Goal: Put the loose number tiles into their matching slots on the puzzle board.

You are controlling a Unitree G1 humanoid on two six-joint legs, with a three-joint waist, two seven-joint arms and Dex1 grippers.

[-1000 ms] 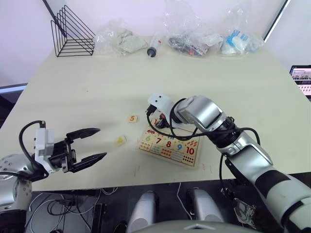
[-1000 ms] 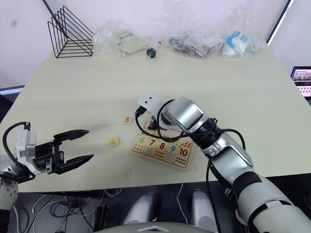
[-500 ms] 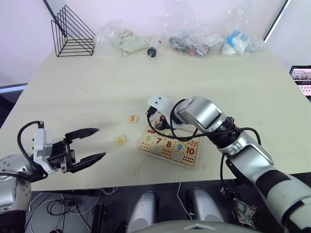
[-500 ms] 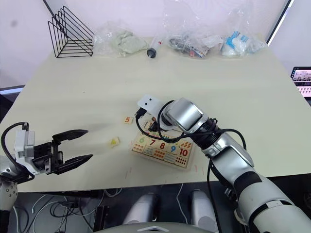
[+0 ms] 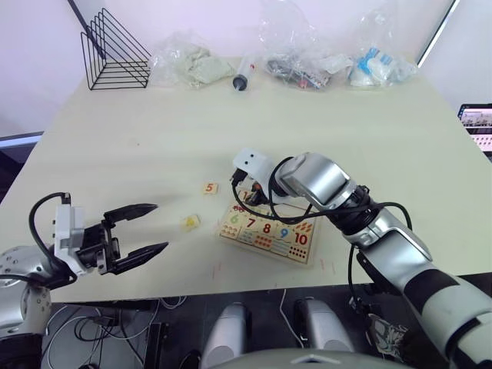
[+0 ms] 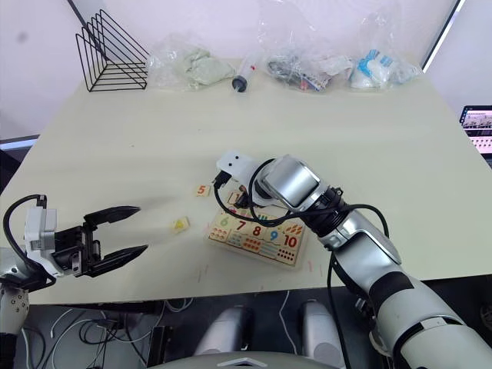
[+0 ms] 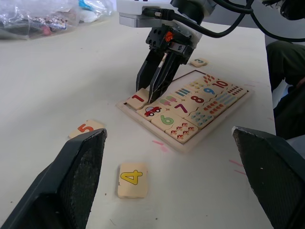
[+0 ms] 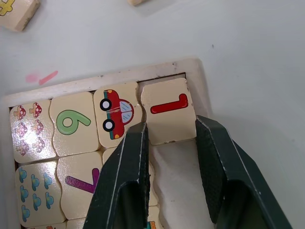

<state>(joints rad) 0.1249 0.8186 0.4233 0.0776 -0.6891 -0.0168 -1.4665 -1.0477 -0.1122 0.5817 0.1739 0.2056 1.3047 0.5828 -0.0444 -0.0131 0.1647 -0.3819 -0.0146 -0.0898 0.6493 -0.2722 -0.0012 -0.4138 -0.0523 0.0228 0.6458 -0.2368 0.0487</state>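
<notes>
I see the flat rectangular light-wood puzzle board (image 5: 267,231) lying on the pale desk (image 5: 154,146), a little right of the middle of the head view. My right hand (image 7: 157,93) stands over the board's upper left corner, fingers pointing down. In the right wrist view its two black fingers (image 8: 125,181) are on both sides of the small square wooden tile with a red 1 (image 8: 167,116), and this tile sits at the corner slot (image 8: 164,78), slightly tilted against the rim. I cannot tell if the fingers truly press the tile or only stand beside it.

The small wooden tile with a yellow 4 (image 5: 190,222) lies on the desk left of the board, apart from it. The small wooden tile with an orange 5 (image 5: 209,187) lies above it, near the board's upper left corner. One more small tile (image 7: 198,61) lies behind the board in the left wrist view.

My left hand (image 5: 142,231) hovers in the lower left of the frame, fingers wide apart and holding nothing.
</notes>
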